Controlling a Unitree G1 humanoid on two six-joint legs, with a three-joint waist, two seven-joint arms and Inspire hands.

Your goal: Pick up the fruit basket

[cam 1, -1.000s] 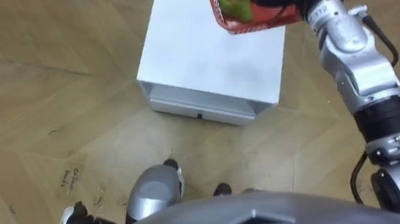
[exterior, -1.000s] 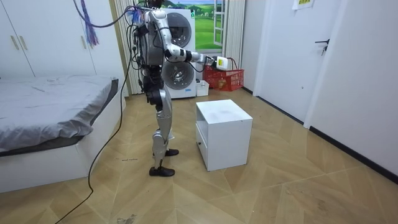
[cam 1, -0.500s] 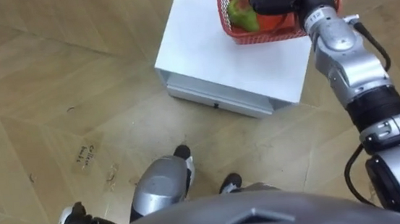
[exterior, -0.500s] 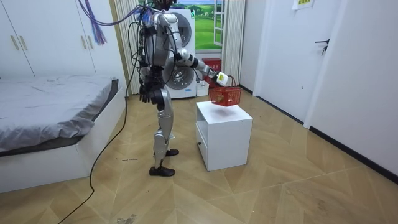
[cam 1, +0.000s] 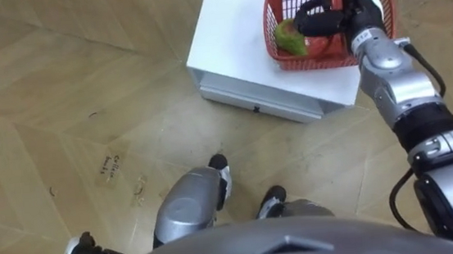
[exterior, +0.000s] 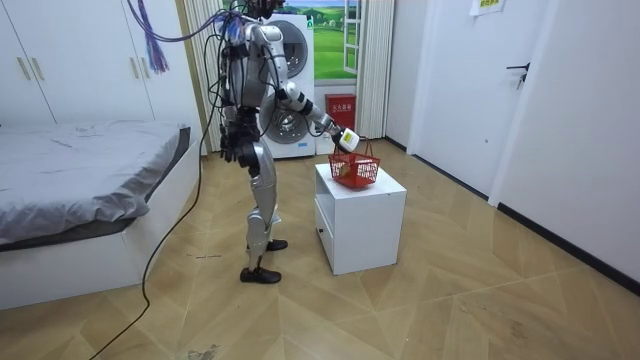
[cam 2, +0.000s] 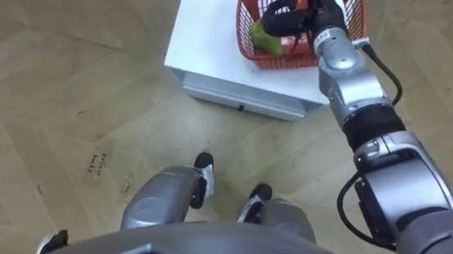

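Tables: 1, white [cam 1: 235, 36], with 1 drawer [cam 1: 257, 104].
Baskets: 1, red [cam 1: 319, 60].
Fruit seen in the basket: 2, namely 1 green fruit [cam 1: 287, 38] and 1 red fruit [cam 1: 322, 46]. Part of the inside is covered, so no firm total.
Elsewhere in the room: 1 bed [exterior: 80, 170], 1 washing machine [exterior: 290, 110], 1 red box [exterior: 341, 104] near it, 1 wardrobe [exterior: 70, 60], 1 door [exterior: 520, 90].

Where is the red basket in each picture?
Left eye view: top right; the basket is held by its handle in the right hand, over the white cabinet.
Right eye view: top, right of middle, same hold.
Room view: centre, just over the cabinet's top.
Shared landmark: the white cabinet, under the basket in every view.
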